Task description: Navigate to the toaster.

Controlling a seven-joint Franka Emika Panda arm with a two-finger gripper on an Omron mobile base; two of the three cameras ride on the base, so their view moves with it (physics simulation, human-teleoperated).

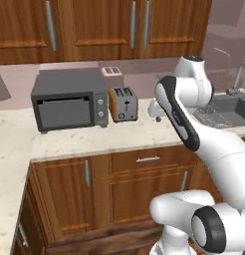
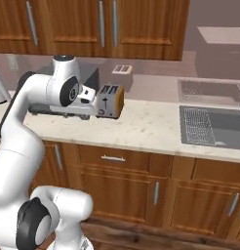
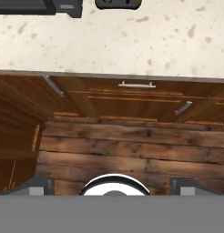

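From the left base view, the toaster (image 1: pixel 123 104) stands on the tabletop (image 1: pixel 119 137) just right of the toaster oven (image 1: pixel 69 105), with the sink (image 1: pixel 225 111) further right. From the right, the arm partly hides the oven. In the hand view, the gripper (image 3: pixel 114 186) is spread wide, empty, above the wooden floor (image 3: pixel 132 145).

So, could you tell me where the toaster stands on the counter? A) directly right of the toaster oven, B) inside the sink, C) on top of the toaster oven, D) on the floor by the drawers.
A: in the left base view the toaster sits on the counter just right of the dark grey toaster oven, well left of the sink.
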